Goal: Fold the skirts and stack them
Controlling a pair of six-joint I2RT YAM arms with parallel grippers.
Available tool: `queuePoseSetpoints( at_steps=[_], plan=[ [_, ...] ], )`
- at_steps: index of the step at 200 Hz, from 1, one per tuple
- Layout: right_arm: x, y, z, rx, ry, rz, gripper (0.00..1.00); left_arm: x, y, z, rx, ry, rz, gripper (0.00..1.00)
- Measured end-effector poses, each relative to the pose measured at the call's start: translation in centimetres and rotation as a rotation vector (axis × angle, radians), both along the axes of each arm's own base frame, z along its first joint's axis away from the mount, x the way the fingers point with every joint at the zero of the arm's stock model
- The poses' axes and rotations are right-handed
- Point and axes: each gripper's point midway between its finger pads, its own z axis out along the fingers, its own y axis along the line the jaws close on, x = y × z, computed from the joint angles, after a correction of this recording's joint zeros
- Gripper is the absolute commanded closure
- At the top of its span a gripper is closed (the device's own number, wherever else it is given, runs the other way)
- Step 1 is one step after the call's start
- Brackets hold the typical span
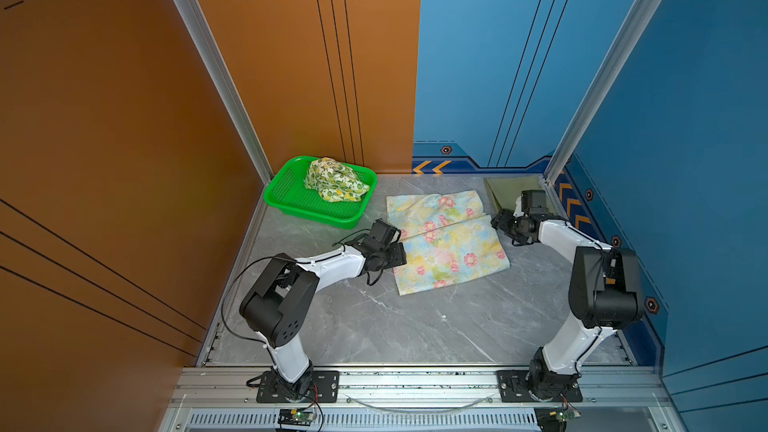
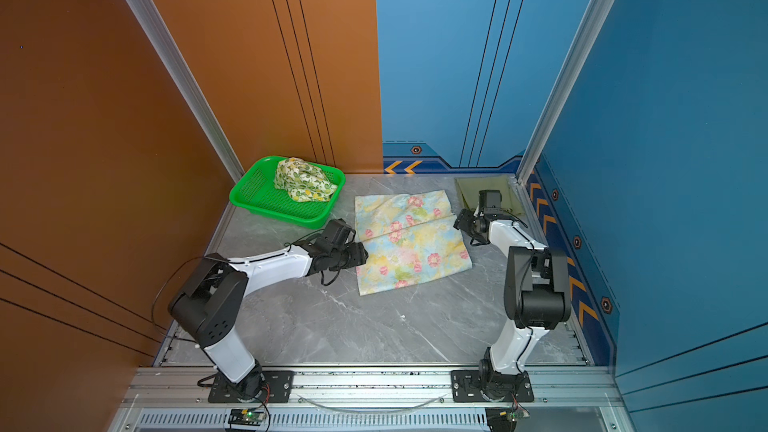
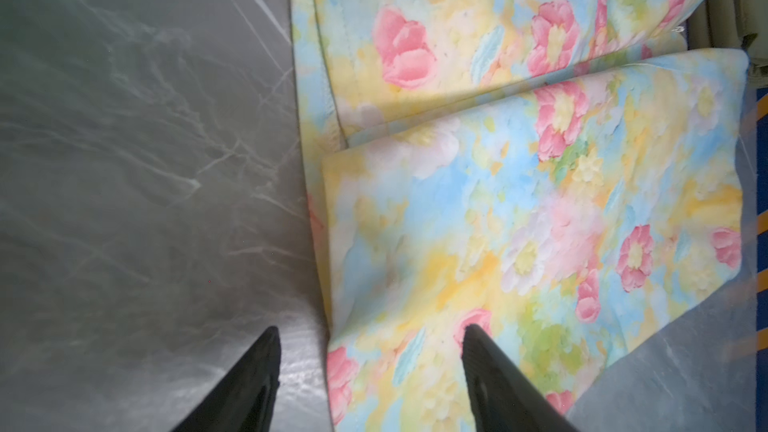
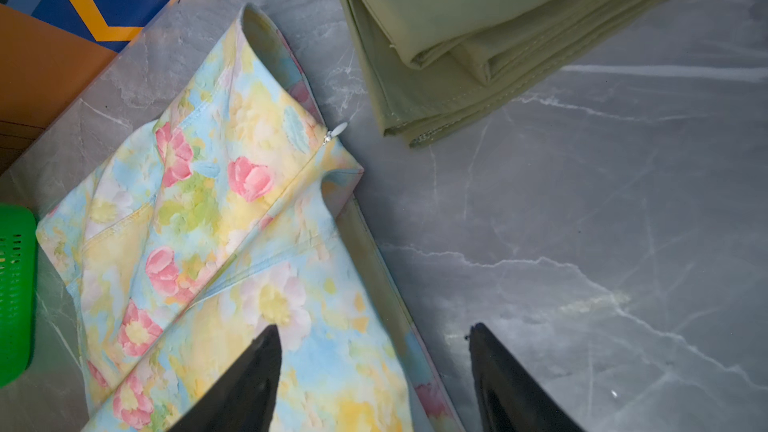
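The pastel floral skirt (image 1: 446, 238) (image 2: 411, 238) lies flat mid-table, with a crease running across it. My left gripper (image 1: 400, 255) (image 2: 363, 255) (image 3: 370, 330) is open at its left edge, one finger over the cloth (image 3: 519, 201) and one over bare table. My right gripper (image 1: 496, 222) (image 2: 458, 222) (image 4: 372, 328) is open at the right edge and straddles the hem (image 4: 208, 243) the same way. The olive-green skirt (image 1: 505, 191) (image 2: 469, 189) (image 4: 478, 35) lies folded in the far right corner. The lemon-print skirt (image 1: 334, 180) (image 2: 303, 180) sits bunched in the basket.
The green perforated basket (image 1: 291, 197) (image 2: 257, 197) (image 4: 12, 284) stands at the far left, close to the floral skirt's corner. Orange and blue walls close in the grey marble table (image 1: 415, 326) on three sides. A metal rail runs along the front edge.
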Motion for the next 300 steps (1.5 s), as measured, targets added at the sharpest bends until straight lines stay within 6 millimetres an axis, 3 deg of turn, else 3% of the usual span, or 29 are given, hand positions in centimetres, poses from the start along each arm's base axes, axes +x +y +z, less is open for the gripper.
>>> queuePoseSetpoints(
  at_steps=[19,33,53,61,105,130,152,164,191,217,300],
  plan=[
    [1.0,0.3,-0.4,0.018,-0.004,0.015,0.38,1.4,-1.4,0.0,-0.038,-0.01,-0.01,0.6],
    [1.7,0.7,-0.8,0.036,-0.007,0.025,0.49,2.3,-2.3,0.2,-0.058,-0.023,-0.023,0.79],
    [2.2,1.3,-1.1,0.064,-0.014,0.041,0.64,3.2,-2.9,0.6,-0.081,-0.036,-0.033,0.96],
    [2.3,1.5,-1.1,0.072,-0.017,0.05,0.7,3.5,-3.0,0.8,-0.088,-0.039,-0.036,1.0],
    [3.8,2.6,0.5,0.102,-0.072,0.088,1.0,5.2,-3.1,3.0,-0.111,-0.084,-0.03,1.0],
    [4.0,2.8,0.7,0.104,-0.081,0.093,1.0,5.5,-2.8,4.0,-0.109,-0.1,-0.034,1.0],
    [4.0,2.7,0.7,0.096,-0.08,0.093,0.79,5.2,-2.6,4.8,-0.106,-0.102,-0.036,0.99],
    [3.9,2.6,0.6,0.091,-0.076,0.089,0.65,4.9,-2.4,5.2,-0.099,-0.101,-0.038,0.82],
    [3.7,2.3,0.3,0.078,-0.065,0.095,0.5,4.6,-1.8,5.4,-0.077,-0.097,-0.037,0.55],
    [3.9,2.2,0.0,0.075,-0.056,0.098,0.49,4.4,-1.0,4.8,-0.057,-0.069,-0.019,0.47],
    [3.8,2.2,-1.6,0.077,-0.013,0.1,0.48,3.5,-0.1,1.2,0.004,0.031,-0.02,0.44]
  ],
)
